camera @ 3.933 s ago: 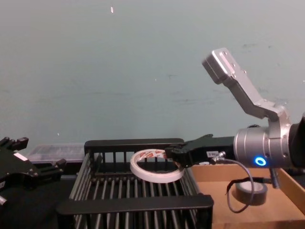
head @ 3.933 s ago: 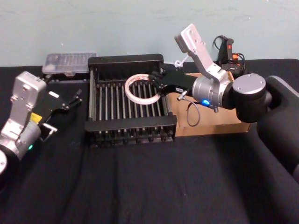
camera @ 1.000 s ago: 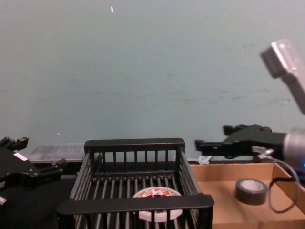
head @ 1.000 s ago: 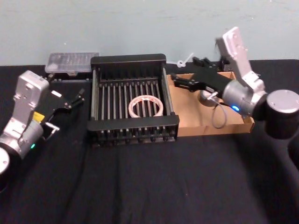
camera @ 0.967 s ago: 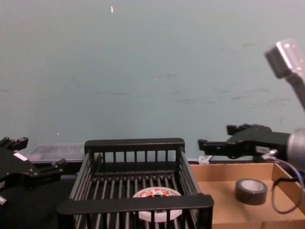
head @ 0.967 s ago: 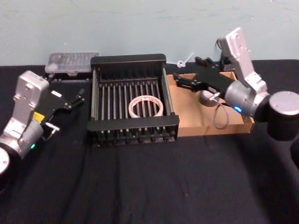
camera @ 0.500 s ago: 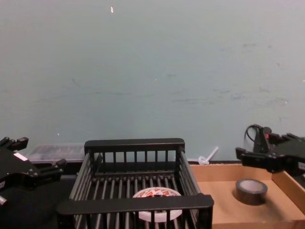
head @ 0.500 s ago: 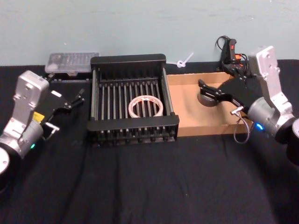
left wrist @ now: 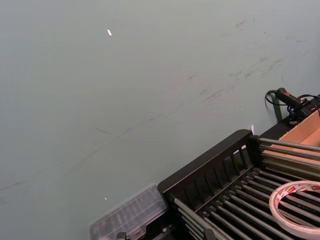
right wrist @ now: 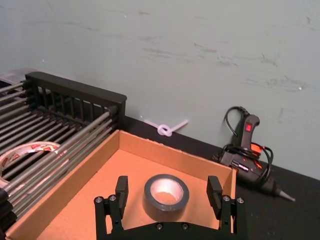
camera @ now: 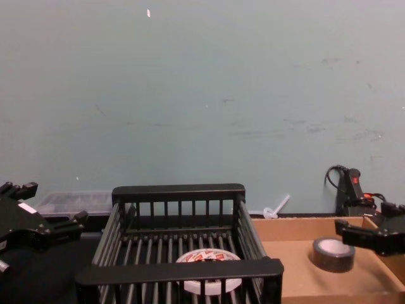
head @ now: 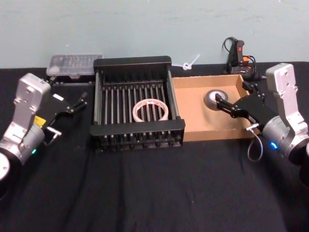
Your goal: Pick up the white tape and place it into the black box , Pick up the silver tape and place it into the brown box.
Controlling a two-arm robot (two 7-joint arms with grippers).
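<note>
Head view: black box (head: 133, 63) holds the white tape (head: 150, 110) flat on its slats. Brown box (head: 193, 130) just right of it holds the silver tape (head: 214, 98). Right gripper (head: 231, 107), claw spread, empty, beside that roll. Left gripper (head: 72, 104), spread, left of black box.

Right wrist view: spread fingers (right wrist: 121, 189) flank the silver tape.

Two tape rolls are showing: one white tape (head: 150, 111) and one silver tape (head: 216, 99). Two containers are sitting side by side on the table: one black box (head: 133, 63) and one brown box (head: 193, 116). Along the table's far edge one clear plastic case (head: 73, 64), one glue gun (head: 237, 53) and one white zip tie (head: 189, 63) are lying. Two grippers are showing, the left gripper (head: 77, 102) and the right gripper (head: 227, 107).
</note>
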